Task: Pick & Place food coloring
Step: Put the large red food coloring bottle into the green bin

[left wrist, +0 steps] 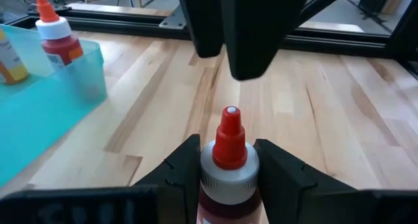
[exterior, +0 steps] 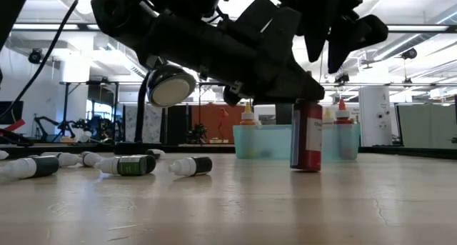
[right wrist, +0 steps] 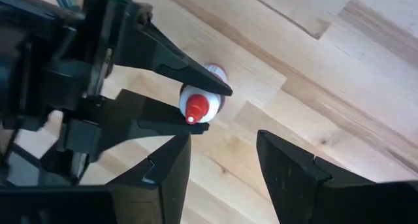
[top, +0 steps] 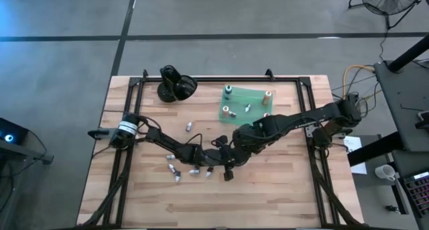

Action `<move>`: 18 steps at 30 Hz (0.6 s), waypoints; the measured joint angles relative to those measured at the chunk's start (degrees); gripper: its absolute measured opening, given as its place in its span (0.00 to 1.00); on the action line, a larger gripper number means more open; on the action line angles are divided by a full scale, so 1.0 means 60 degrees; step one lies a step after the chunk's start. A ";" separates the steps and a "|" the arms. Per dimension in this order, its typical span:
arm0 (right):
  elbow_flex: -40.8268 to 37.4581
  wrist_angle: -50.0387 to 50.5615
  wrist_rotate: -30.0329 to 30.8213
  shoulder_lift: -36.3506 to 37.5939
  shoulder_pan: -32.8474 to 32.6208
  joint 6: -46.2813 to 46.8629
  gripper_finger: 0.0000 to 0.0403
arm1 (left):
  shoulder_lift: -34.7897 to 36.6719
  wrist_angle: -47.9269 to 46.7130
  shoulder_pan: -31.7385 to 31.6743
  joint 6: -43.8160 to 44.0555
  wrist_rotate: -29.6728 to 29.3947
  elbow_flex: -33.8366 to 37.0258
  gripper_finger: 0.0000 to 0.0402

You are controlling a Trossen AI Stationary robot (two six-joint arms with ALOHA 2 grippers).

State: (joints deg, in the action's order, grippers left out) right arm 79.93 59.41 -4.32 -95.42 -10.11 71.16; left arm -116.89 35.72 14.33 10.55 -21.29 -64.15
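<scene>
My left jaws (left wrist: 225,178) clamped a red food coloring bottle (left wrist: 226,168) upright on the counter (left wrist: 339,119), near the teal tray (left wrist: 39,100). My right jaws (right wrist: 222,165) hung open just above it.

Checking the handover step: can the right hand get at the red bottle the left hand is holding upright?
Probably yes. The right hand hangs open just above the red bottle, whose red cap stands clear above the left hand gripping its body. The cap and most of the body are free; the left fingers flank only the part near the shoulder.
</scene>
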 joint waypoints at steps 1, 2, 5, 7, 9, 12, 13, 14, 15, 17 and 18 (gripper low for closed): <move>-0.0022 0.0009 -0.0001 -0.0001 0.0000 -0.0004 0.42 | 0.0003 0.0040 0.0000 0.0033 0.0001 0.0047 0.25; -0.0028 0.0004 0.0000 0.0000 0.0000 -0.0005 0.42 | 0.0011 0.0037 0.0000 0.0067 0.0001 0.0078 0.25; -0.0028 -0.0012 0.0035 0.0000 0.0000 -0.0104 0.42 | 0.0020 0.0023 -0.0003 0.0203 -0.0002 0.0115 0.25; -0.0012 -0.0012 0.0141 0.0000 0.0000 -0.0148 0.42 | 0.0020 -0.0042 -0.0004 0.0257 -0.0002 0.0118 0.27; 0.0016 -0.0023 0.0217 0.0002 0.0000 -0.0193 0.42 | 0.0024 -0.0188 0.0000 0.0275 0.0028 0.0135 0.30; 0.0016 -0.0027 0.0229 0.0004 0.0000 -0.0253 0.42 | 0.0017 -0.0209 -0.0004 0.0265 0.0009 0.0137 0.36; 0.0016 -0.0030 0.0229 0.0004 0.0000 -0.0290 0.42 | 0.0017 -0.0213 -0.0004 0.0258 -0.0011 0.0137 0.38; 0.0016 -0.0027 0.0230 0.0004 0.0000 -0.0311 0.42 | 0.0017 -0.0277 -0.0004 0.0258 -0.0013 0.0137 0.40; 0.0016 -0.0027 0.0233 0.0004 0.0000 -0.0317 0.42 | 0.0017 -0.0298 -0.0004 0.0258 -0.0030 0.0137 0.42; 0.0016 -0.0027 0.0237 0.0007 0.0000 -0.0317 0.42 | 0.0017 -0.0315 0.0021 0.0262 -0.0218 0.0137 0.47; 0.0016 -0.0027 0.0237 0.0007 0.0000 -0.0317 0.42 | 0.0017 -0.0367 0.0045 0.0259 -0.0368 0.0140 0.49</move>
State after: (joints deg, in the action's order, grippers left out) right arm 80.03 59.25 -2.90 -95.37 -10.11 69.25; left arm -116.79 33.52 14.60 12.10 -23.50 -63.31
